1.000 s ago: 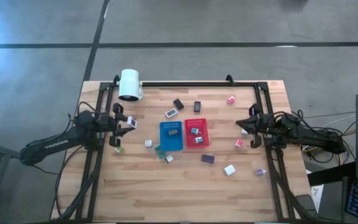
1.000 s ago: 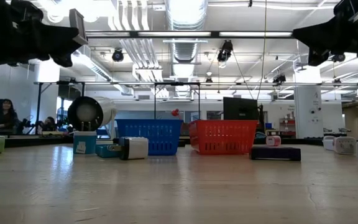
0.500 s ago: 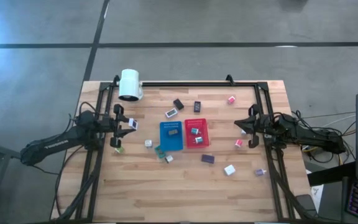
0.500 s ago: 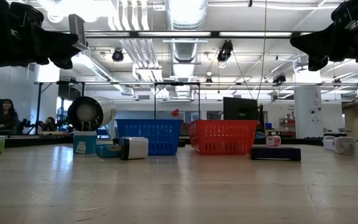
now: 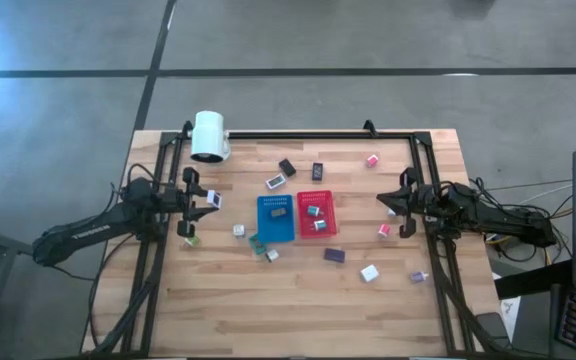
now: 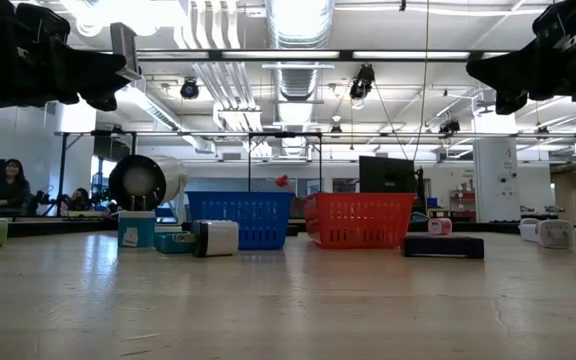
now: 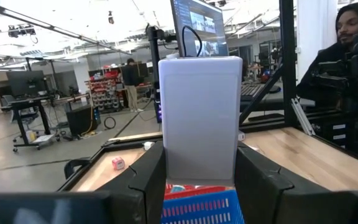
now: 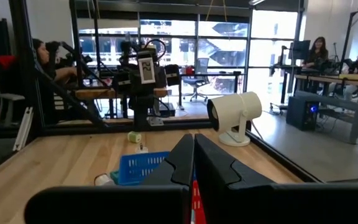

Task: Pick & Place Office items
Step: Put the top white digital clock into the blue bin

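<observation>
**Wooden worktop, both arms raised at the sides**

Workshop floor around the worktop (image 5: 298, 300). Left gripper (image 5: 211, 200) at mid-left of the high view, fingers (image 7: 138, 180) clamped on a white block (image 7: 201, 118), held above the surface. Right gripper (image 5: 393, 203) at mid-right, fingers (image 8: 182, 158) pressed together, nothing in them. Blue tray (image 5: 276, 218) and red tray (image 5: 317, 212) sit side by side at centre, a few office items (image 5: 369, 272) inside them, the others scattered around. White lamp head (image 5: 209, 136) at upper left.
</observation>
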